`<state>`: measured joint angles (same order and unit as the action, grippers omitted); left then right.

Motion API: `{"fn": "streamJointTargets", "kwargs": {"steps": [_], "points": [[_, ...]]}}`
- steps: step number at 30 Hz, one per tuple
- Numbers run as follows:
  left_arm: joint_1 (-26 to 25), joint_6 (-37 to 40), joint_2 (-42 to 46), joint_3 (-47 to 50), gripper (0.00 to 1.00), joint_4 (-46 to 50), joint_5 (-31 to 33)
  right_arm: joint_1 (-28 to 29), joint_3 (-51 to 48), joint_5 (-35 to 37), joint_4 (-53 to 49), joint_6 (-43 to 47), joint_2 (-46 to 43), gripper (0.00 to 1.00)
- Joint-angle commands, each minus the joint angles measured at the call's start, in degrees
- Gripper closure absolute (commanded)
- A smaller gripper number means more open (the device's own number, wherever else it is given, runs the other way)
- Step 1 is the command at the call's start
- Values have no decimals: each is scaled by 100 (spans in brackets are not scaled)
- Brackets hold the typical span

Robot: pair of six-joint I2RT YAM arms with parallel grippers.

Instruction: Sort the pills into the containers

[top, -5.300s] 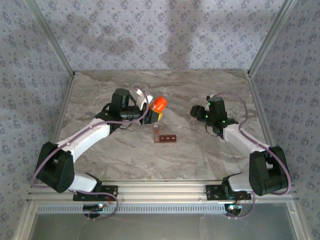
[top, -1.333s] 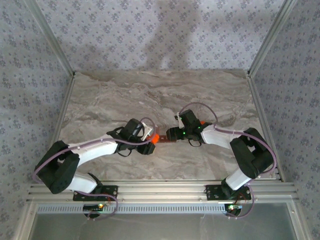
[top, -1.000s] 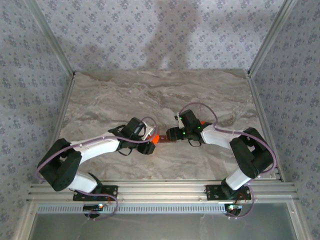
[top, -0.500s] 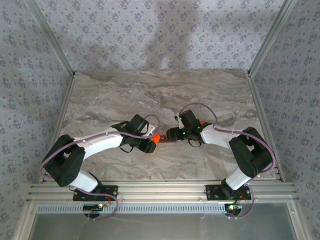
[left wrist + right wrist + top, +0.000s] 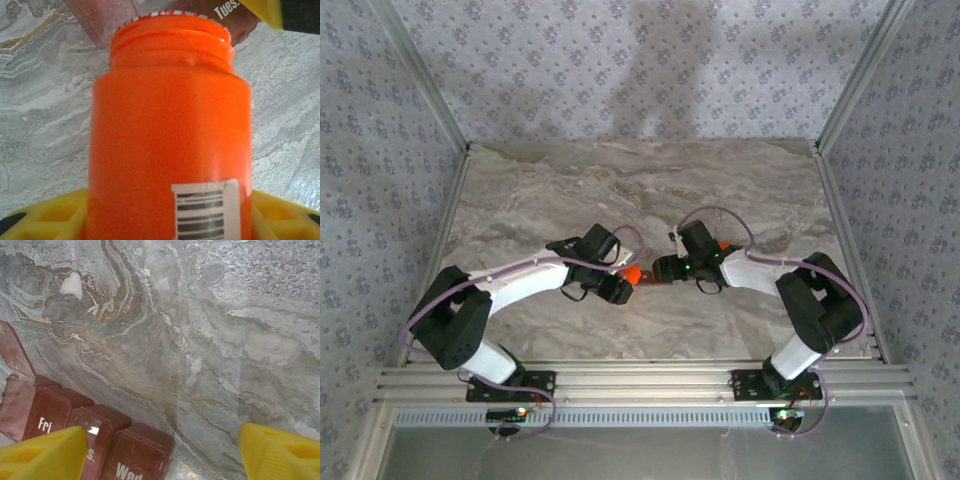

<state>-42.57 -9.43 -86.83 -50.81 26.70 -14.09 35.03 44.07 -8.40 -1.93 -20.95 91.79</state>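
My left gripper [image 5: 165, 212] clamps the orange bottle [image 5: 170, 125], its mouth by the containers [image 5: 50, 420]. My right gripper [image 5: 162, 452] stands apart, close above them.

On the bench [image 5: 570, 190], the bottle [image 5: 170, 140] in the left tool [image 5: 620, 284] points its mouth just beside the containers [image 5: 75, 432], under the right tool [image 5: 665, 270].

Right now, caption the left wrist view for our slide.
Left claw grips the orange bottle, its mouth at the pill containers.
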Motion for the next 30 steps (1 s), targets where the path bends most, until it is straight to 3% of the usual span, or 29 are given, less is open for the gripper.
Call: {"fn": "streamJointTargets", "kwargs": {"steps": [1, 30], "points": [[-46, 147, -99, -234, 100, 341, -28, 36, -34, 4, 37, -25, 72, 19], [-28, 392, -567, -731, 100, 923, 60, 38, -81, -13, 82, -63, 94, 19]]}}
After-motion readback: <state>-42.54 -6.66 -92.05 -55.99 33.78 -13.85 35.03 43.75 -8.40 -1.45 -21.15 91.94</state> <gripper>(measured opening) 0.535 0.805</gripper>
